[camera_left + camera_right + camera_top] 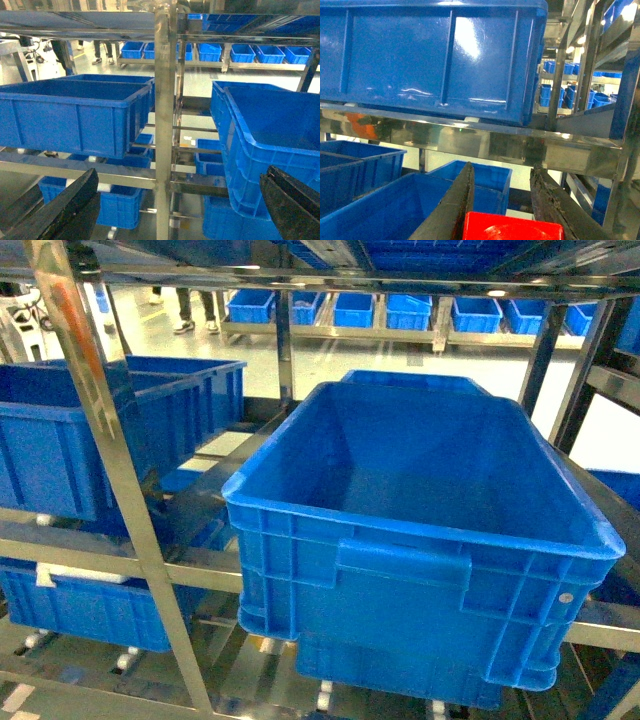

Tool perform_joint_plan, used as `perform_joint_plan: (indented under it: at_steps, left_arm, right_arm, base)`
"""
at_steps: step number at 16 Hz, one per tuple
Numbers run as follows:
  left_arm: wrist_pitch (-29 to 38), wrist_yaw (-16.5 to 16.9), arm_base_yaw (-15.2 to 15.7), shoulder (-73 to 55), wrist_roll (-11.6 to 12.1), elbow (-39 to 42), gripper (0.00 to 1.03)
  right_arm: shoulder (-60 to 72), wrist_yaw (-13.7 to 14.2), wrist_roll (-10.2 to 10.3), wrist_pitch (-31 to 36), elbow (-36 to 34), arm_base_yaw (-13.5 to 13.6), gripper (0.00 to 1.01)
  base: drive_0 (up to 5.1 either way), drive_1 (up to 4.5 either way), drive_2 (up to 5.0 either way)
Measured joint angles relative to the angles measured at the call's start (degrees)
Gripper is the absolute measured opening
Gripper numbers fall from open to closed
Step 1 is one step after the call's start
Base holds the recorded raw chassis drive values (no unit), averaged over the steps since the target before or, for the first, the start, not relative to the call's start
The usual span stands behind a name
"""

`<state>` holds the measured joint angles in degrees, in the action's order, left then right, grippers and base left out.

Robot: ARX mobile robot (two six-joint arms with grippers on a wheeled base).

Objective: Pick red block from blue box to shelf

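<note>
Shiny steel shelf (120, 480) rails are faced. The small red plastic block (512, 227) is pinched by the right claw (505, 220) across its rigid, smooth, light sides. The left claw (175, 205) is spread.

Large bright blue ribbed crate (420, 540) fills centre-right of head view, handle lug on its near wall, interior looks bare. Second blue crate (90, 435) at left, mid height; another blue crate (85, 605) below it at lower left. Row of small blue crates (400, 310) along the upper edge, far background, on a pale floor (330, 355). Legs and shoes of people (195, 310) standing at upper left. In right wrist view, underside-level side wall of a blue crate (430, 55) spans the top.
</note>
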<state>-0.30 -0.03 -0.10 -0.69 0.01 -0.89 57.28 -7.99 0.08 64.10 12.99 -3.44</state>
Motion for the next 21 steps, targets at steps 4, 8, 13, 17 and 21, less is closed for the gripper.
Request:
perform_joint_plan:
  at_steps: [4, 8, 13, 17, 21]
  left_arm:
    - [0.0, 0.0, 0.0, 0.0, 0.0, 0.0, 0.98]
    - [0.0, 0.0, 0.0, 0.0, 0.0, 0.0, 0.98]
    - [0.0, 0.0, 0.0, 0.0, 0.0, 0.0, 0.98]
    - [0.0, 0.0, 0.0, 0.0, 0.0, 0.0, 0.98]
    - [0.0, 0.0, 0.0, 0.0, 0.0, 0.0, 0.98]
  right_arm:
    - [-0.4, -0.2, 1.4, -4.3, 0.0, 0.0, 0.28]
    - [3.6, -0.8, 3.5, -10.1, 2.6, 0.5, 0.28]
    - [16.9, -6.9, 4.0, -16.4, 13.2, 3.5, 0.28]
    - [25.9, -11.2, 6.4, -12.2, 15.7, 5.6, 0.28]
    - [31.6, -11.3, 5.5, -10.7, 17.5, 7.7, 0.28]
  base:
    - [0.0, 0.0, 0.0]
    - [0.0, 0.0, 0.0]
    - [0.0, 0.0, 0.0]
    - [0.0, 0.0, 0.0]
    - [0.0, 0.0, 0.0]
